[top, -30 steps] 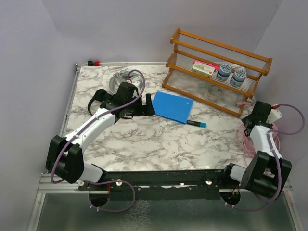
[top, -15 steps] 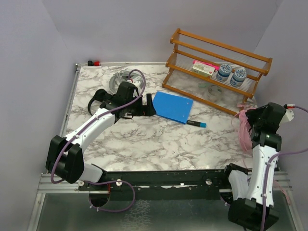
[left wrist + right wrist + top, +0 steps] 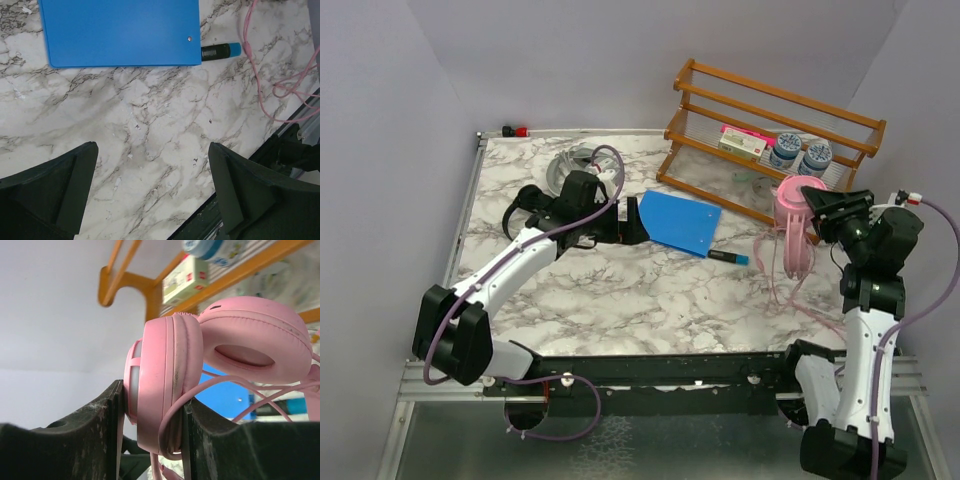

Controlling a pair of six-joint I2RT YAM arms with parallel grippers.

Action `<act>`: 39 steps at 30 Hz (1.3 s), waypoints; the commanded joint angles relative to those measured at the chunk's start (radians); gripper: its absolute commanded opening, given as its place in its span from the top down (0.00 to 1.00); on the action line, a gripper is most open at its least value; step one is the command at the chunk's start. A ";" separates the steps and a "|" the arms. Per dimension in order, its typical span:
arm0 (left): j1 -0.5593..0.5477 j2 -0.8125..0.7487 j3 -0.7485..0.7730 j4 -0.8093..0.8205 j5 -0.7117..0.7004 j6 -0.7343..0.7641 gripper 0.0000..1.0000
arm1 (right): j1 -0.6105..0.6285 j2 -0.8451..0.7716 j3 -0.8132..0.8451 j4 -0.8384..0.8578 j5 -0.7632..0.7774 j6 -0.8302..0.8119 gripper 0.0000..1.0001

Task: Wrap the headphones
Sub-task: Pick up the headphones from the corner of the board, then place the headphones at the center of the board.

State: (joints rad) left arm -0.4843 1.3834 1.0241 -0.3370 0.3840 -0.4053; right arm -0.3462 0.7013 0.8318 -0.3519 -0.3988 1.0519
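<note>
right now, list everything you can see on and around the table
pink headphones: one, pink, held above the table before the rack, cable hanging onto the marble
grey-white headphones: one, grey-white, back left
black headphones: one, black, left side, partly hidden by the left arm
folder: one, blue, flat mid-table
marker: one, black with teal end, at the folder's near corner
rack: one, wooden, back right
jars: two, blue lids, on the rack
box: one, green-white, on the rack
left pincer: open, empty, beside the folder
right pincer: shut on the pink headphones
</note>
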 commanded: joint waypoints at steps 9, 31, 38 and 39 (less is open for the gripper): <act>0.018 -0.193 -0.061 0.085 -0.062 0.055 0.01 | 0.577 0.309 0.204 0.391 0.158 -0.031 0.62; 0.021 -0.592 -0.361 -0.094 -0.470 -0.418 0.01 | 1.283 0.886 0.352 0.205 1.257 -0.033 0.27; 0.026 -0.492 -0.299 -0.147 -0.451 -0.379 0.01 | 1.281 0.947 0.483 0.186 1.138 -0.325 0.00; 0.026 -0.471 -0.295 -0.140 -0.437 -0.373 0.01 | 1.277 0.937 0.495 0.176 1.117 -0.383 0.00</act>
State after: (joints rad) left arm -0.4648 0.8509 0.6853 -0.4507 -0.0551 -0.7891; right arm 0.9363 1.6493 1.2381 -0.1673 0.7311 0.8955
